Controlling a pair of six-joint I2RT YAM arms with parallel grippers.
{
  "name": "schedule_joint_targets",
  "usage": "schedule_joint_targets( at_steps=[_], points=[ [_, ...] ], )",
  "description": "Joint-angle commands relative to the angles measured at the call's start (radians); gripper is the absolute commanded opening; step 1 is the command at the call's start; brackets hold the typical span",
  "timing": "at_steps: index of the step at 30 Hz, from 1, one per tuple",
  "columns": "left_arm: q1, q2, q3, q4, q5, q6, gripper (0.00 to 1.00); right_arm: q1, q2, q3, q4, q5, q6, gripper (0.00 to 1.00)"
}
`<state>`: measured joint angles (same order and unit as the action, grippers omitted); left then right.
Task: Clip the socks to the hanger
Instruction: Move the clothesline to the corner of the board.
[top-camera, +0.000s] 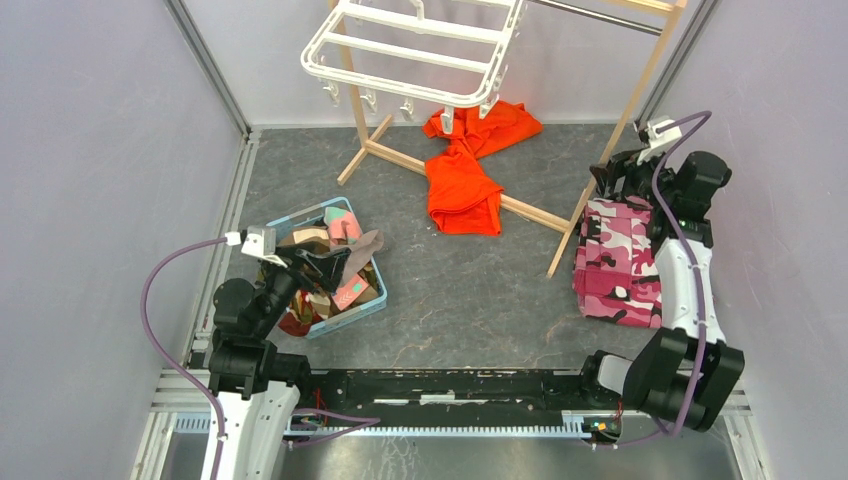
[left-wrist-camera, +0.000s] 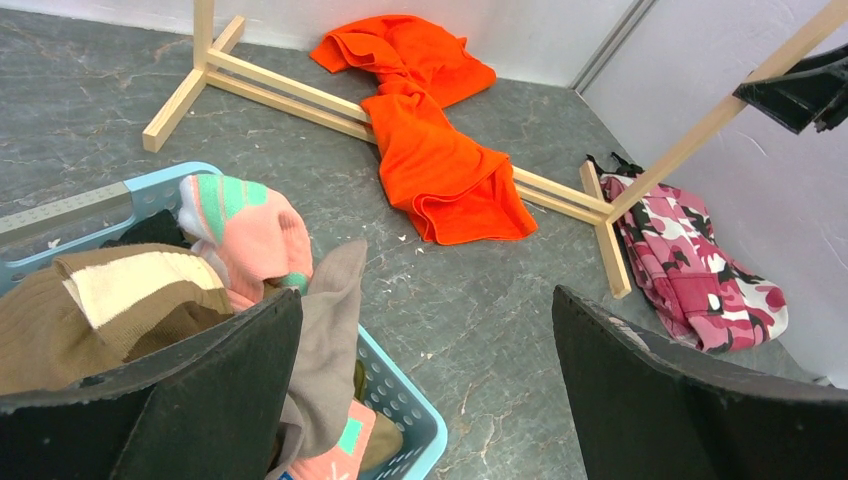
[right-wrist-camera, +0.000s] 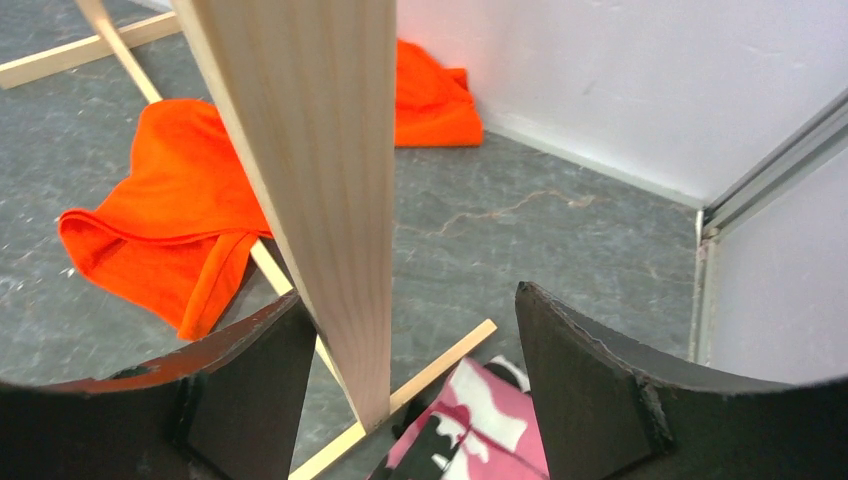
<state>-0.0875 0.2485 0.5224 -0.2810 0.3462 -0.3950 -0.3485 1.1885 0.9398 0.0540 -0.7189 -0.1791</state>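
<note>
**A:** Well, from above: where are the socks (top-camera: 345, 228)?

**B:** Heaped in a light-blue basket (top-camera: 350, 317) at the left of the counter (top-camera: 470, 300). The left pincer (top-camera: 312, 262) hangs right over the heap.

**A:** And the hanger (top-camera: 400, 88)?

**B:** High at the back, tilted, its clips dangling above the foot of the wooden stand (top-camera: 400, 158). An orange garment (top-camera: 462, 185) lies across that foot. The right pincer (top-camera: 612, 175) is far right by the stand's other leg, over a pink camouflage cloth (top-camera: 615, 265).

**A:** Left wrist view?

**B:** Jaws spread wide, gripping nothing. A pink-and-teal sock tops the pile, a brown-and-tan one lies beside it, and a greyish one drapes over the basket's rim by the left finger.

**A:** Right wrist view?

**B:** Jaws apart again. The stand's upright post (right-wrist-camera: 320, 200) passes between them, close to the left finger and well clear of the other, so they are not clamped on it.
</note>
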Motion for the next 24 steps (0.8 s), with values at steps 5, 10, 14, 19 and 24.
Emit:
schedule_joint_targets(
  at_steps=[5, 10, 14, 19, 24],
  points=[
    [0.002, 0.012, -0.003, 0.040, 0.014, 0.041, 1.00, -0.029, 0.137, 0.171, 0.108, 0.147, 0.015, 0.78],
    [0.003, 0.022, -0.003, 0.040, 0.014, 0.042, 1.00, -0.045, 0.210, 0.246, 0.109, 0.230, 0.031, 0.77],
    [0.006, 0.033, -0.001, 0.040, 0.020, 0.041, 1.00, -0.055, 0.275, 0.308, 0.113, 0.261, 0.054, 0.76],
    [0.010, 0.035, -0.001, 0.040, 0.019, 0.042, 1.00, -0.058, 0.347, 0.396, 0.112, 0.292, 0.072, 0.75],
    [0.013, 0.038, -0.001, 0.040, 0.022, 0.044, 1.00, -0.065, 0.379, 0.436, 0.104, 0.276, 0.075, 0.77]
  ],
)
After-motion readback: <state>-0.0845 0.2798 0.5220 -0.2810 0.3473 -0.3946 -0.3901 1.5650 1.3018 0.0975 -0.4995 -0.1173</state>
